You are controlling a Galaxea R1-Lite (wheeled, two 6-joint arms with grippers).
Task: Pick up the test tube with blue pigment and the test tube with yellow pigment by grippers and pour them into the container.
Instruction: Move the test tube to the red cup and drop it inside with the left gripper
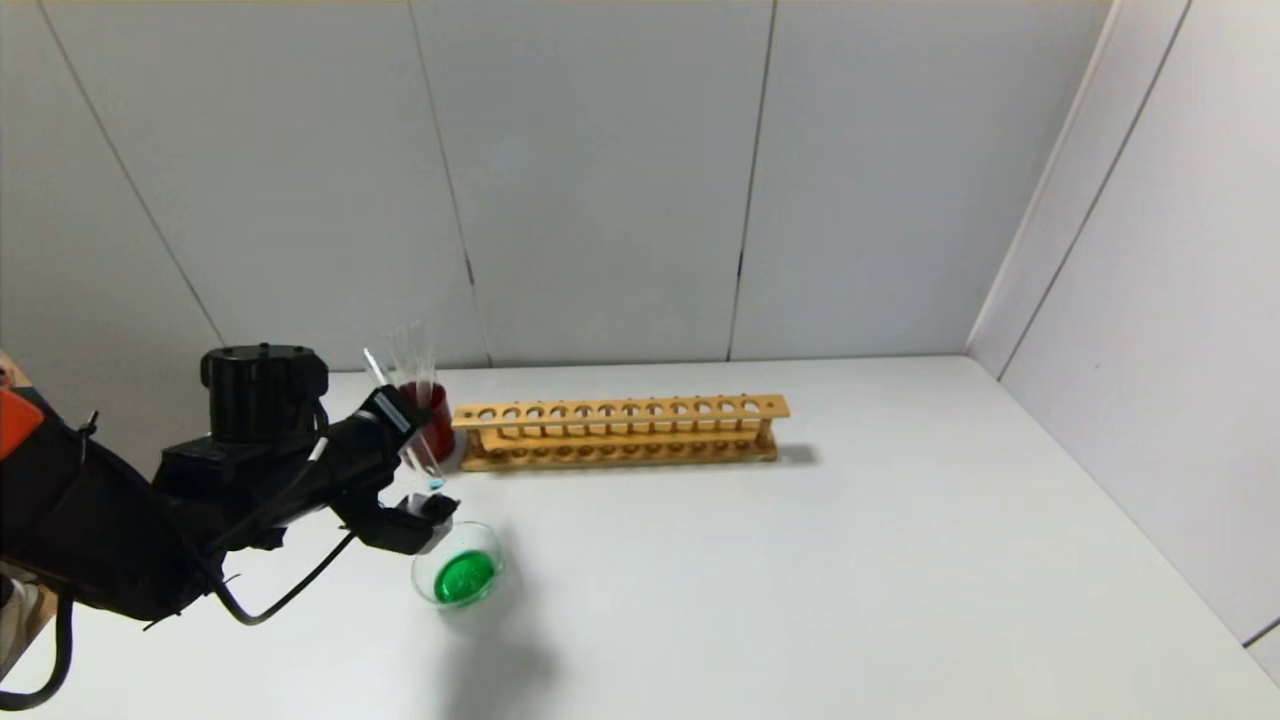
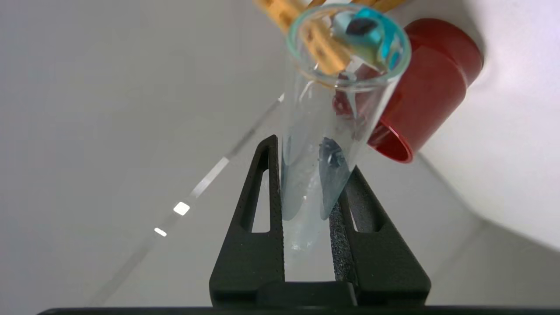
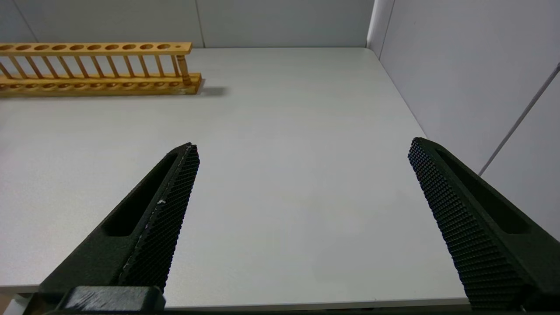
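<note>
Low at the left of the white matte table [image 1: 800,560]: black left gripper [image 1: 415,470] on its cabled arm, fingers clamped tight on the thin clear glass test tube with blue pigment [image 1: 425,455]. Seen from the left wrist, two black wedge-shaped fingers [image 2: 258,245] with finely dimpled pads pressed against the tube's smooth round wall [image 2: 319,166], one on each side; open rim nearest the camera, a little cyan liquid pooled at that rim. In the head view, tube tilted, blue-tinted open end low and just above the far rim of the small shallow round clear glass dish [image 1: 458,565]. Bright green liquid lying in that dish, which sits on the table near the front left. Just behind the gripper, a dark red opaque cylindrical cup [image 1: 430,415] with several colourless glass tubes standing in it. Beside the cup to the right, a long light wooden rack [image 1: 620,430] with a row of round holes along its top rail and turned spindles at the ends, no tubes in it. Test tube with yellow pigment: not to be made out in any view. Right gripper [image 3: 302,210] visible only from its own wrist, hanging over bare table near the right wall, textured honeycomb-patterned fingers spread wide apart, nothing between them.
</note>
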